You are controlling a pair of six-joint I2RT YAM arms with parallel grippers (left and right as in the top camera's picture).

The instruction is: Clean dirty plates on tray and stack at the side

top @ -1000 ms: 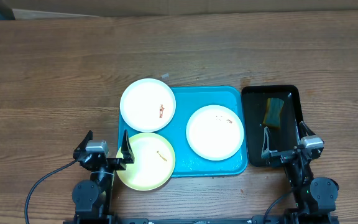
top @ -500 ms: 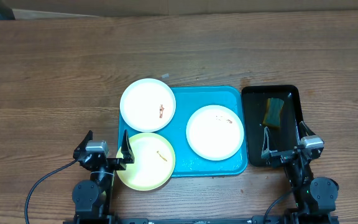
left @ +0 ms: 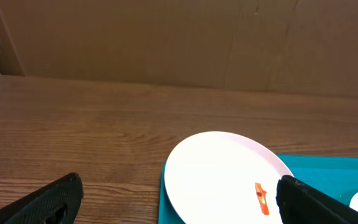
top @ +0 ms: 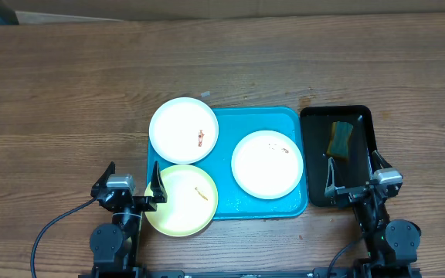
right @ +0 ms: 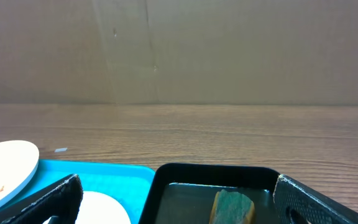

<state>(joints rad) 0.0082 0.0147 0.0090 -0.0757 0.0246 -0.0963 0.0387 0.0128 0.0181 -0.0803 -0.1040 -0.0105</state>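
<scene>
- Dirty plates (top: 207,166): three, all round and of like size, lying flat and side by side on or at the cyan tray (top: 224,185).
- Upper white plate (top: 184,130): at the tray's far-left corner, overhanging the rim onto the counter (top: 68,93). Small reddish streak right of its centre.
- Second white plate (top: 267,164): wholly inside the tray, right half. A few reddish specks near its far edge.
- Yellow-green plate (top: 181,199): at the tray's near-left corner, hanging out over the left and near rims. One thin orange speck near the middle.
- Tray sits mid-counter, long side across, bare blue showing between the plates.
- Black tray (top: 359,181): narrow, just right of the blue one. A green-and-yellow sponge (top: 340,139) lies in its far half.
- Left hand (top: 132,176): raised at the near edge, fingers spread wide, gripping nothing. Its right finger overlaps the yellow-green plate's left rim from above; no contact.
- Right hand (top: 352,166): fingers spread wide and empty, over the near end of the black tray, short of the sponge.
</scene>
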